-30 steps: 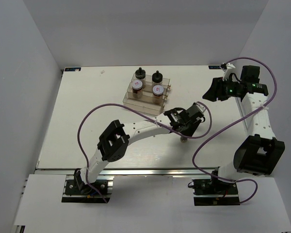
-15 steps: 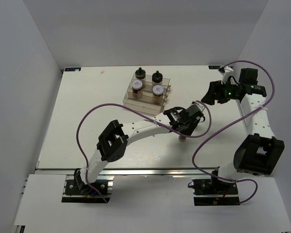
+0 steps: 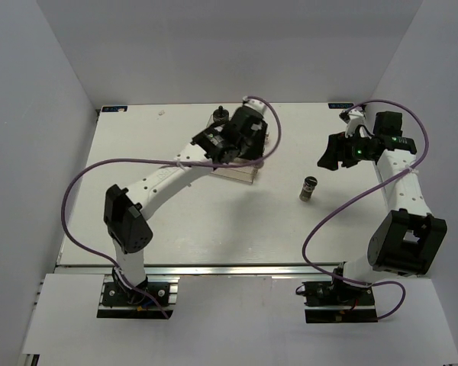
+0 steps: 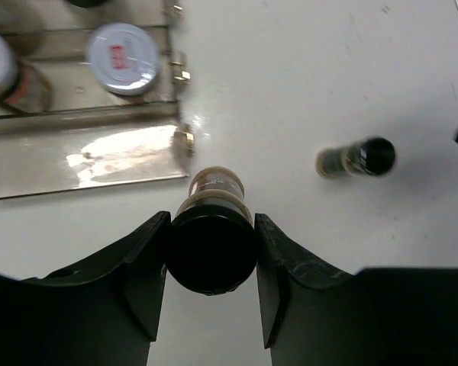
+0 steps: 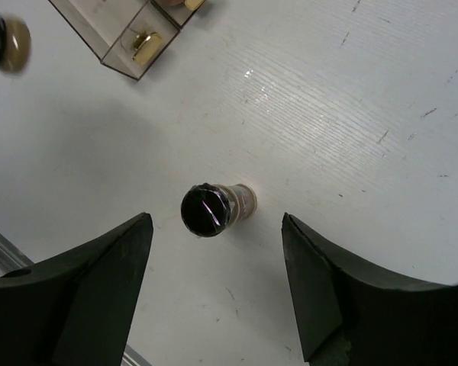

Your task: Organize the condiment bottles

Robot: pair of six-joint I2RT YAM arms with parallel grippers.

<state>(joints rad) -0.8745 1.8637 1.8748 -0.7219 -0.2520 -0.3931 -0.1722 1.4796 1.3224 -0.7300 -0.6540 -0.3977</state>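
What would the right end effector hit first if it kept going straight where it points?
The right end effector would most likely meet the slim dark shaker, which is centred between its open jaws. How far off it is remains unclear.

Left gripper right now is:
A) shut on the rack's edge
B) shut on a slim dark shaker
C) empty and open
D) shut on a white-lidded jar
B: in the left wrist view the left gripper has both fingers against a slim dark shaker, just off the clear rack; the second shaker sits loose on the table.
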